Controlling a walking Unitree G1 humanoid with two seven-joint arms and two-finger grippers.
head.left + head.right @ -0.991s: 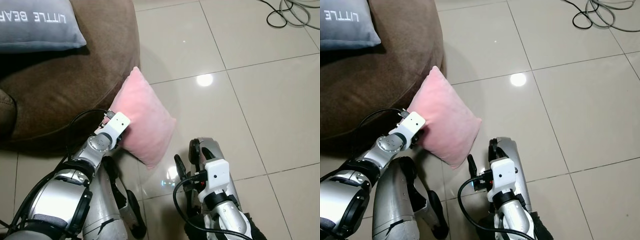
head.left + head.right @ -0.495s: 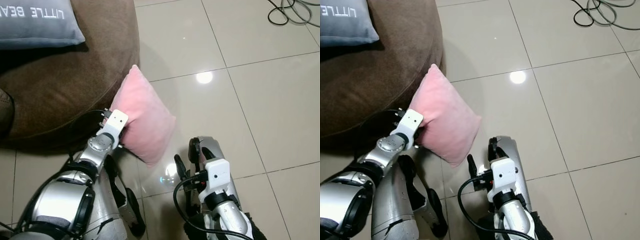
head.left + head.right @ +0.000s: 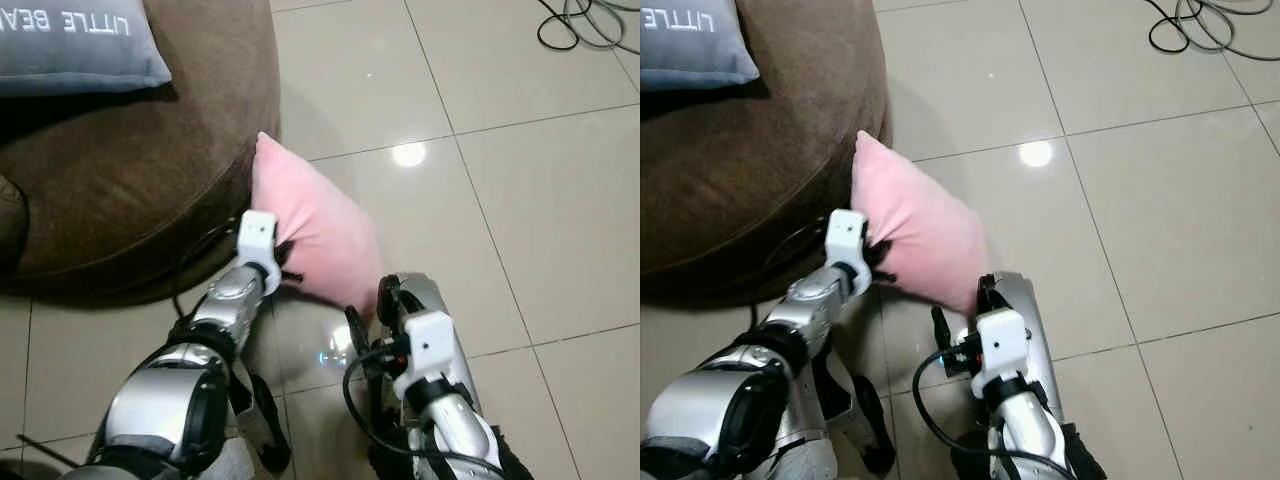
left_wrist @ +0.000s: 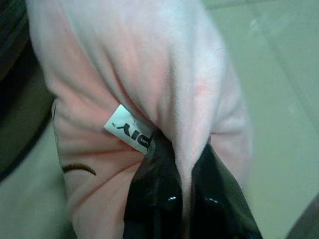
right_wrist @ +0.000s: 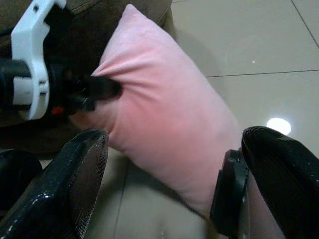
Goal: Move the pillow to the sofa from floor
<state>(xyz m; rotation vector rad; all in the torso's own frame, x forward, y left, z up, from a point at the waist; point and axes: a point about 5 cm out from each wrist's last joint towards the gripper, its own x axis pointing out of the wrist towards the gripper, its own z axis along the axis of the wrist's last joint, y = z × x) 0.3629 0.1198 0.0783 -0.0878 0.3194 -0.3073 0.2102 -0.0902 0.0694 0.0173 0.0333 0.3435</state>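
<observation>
Where it lies: because the pink pillow (image 3: 315, 235) leans on the floor tiles (image 3: 520, 200) with one corner against the brown sofa (image 3: 120, 170), it has not yet reached the seat; its lower corner sits just beside the right arm
Feel: plush, soft and probably light; the cover puckers where it is pinched, so it should sag and swing when lifted; not fragile
Hold: a fold near the sewn label (image 4: 128, 130) is the present purchase; a deeper bite into the stuffing would likely slip less than fabric alone
Left gripper (image 5: 102, 88): jaws closed on a pinch of the pillow's edge, on the side facing the sofa
Right gripper (image 5: 174, 174): jaws spread wide, empty, just short of the pillow's lower end
Beyond: grey lettered cushion (image 3: 80, 45) on the sofa; black cables (image 3: 590, 25) on the floor, well apart
</observation>
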